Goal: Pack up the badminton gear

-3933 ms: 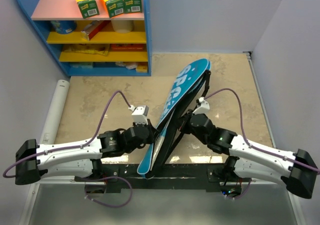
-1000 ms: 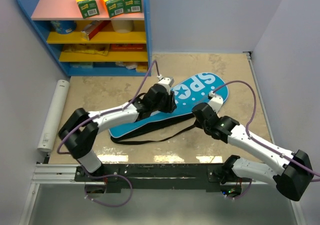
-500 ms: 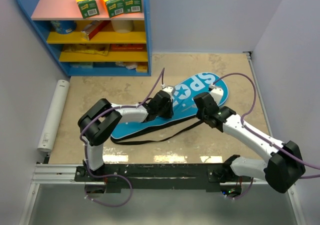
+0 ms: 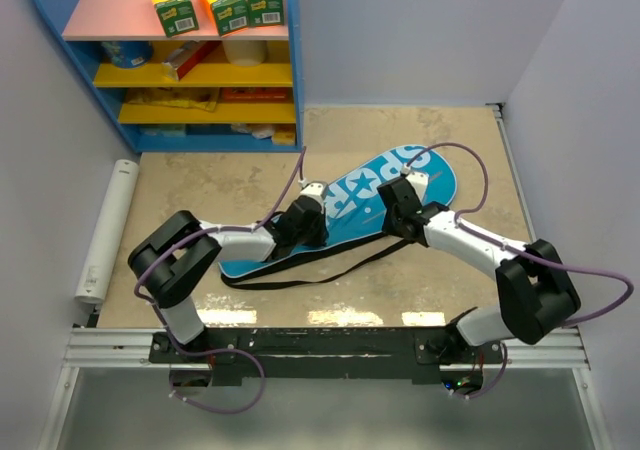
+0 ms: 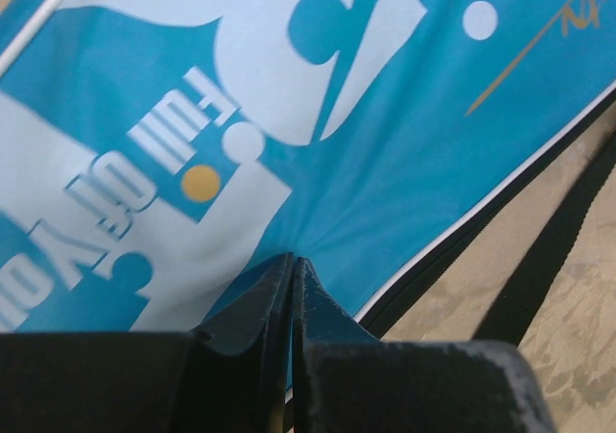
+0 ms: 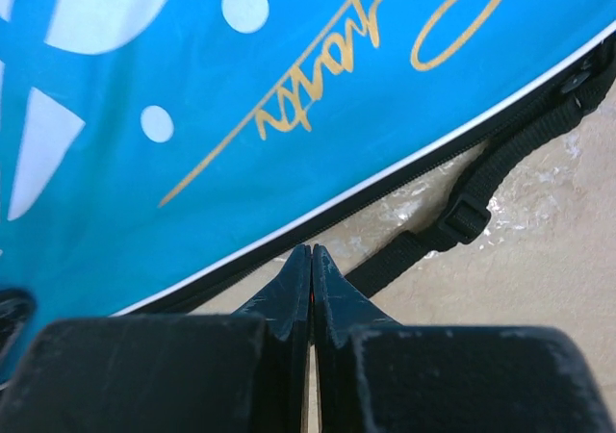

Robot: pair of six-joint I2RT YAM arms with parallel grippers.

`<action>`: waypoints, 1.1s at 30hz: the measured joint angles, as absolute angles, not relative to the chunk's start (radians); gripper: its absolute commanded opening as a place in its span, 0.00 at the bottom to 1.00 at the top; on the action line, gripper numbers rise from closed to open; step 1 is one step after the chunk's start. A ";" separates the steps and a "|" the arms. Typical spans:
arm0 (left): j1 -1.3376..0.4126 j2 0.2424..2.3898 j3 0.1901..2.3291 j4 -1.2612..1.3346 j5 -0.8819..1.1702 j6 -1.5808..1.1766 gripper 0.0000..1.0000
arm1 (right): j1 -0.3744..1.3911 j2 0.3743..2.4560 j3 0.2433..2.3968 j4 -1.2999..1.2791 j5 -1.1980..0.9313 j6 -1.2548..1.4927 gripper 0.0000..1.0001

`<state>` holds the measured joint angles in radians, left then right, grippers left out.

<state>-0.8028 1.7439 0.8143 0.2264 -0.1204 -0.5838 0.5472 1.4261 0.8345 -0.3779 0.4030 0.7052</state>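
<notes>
No rackets or shuttlecocks show, so they are likely inside; little seems left beyond letting go. The bag [image 4: 350, 210] lies flat and slantwise on the bench [image 4: 200, 185], blue with white lettering, its black strap [image 4: 330, 267] trailing off its near edge. The left claw [image 5: 292, 258] pinches a pucker of its fabric. The right claw [image 6: 311, 250] is together and empty at its edge.

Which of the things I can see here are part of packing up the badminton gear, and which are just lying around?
Part of the job:
- blue bag lettered SPORT
- its black strap

Just lying about:
- orange-green boxes on the top shelf
- blue shelf unit and the other bits on it
- white tube at the far left
</notes>
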 measured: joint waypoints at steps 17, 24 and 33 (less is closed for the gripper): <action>-0.746 1.620 0.699 0.160 -0.275 -0.686 0.08 | 0.488 1.617 0.854 -0.341 0.410 0.718 0.00; -0.706 1.535 0.630 0.133 -0.284 -0.698 0.08 | 0.484 1.625 0.864 -0.352 0.427 0.752 0.07; -0.688 1.451 0.580 0.071 -0.281 -0.698 0.08 | 0.482 1.633 0.888 -0.505 0.526 0.778 0.25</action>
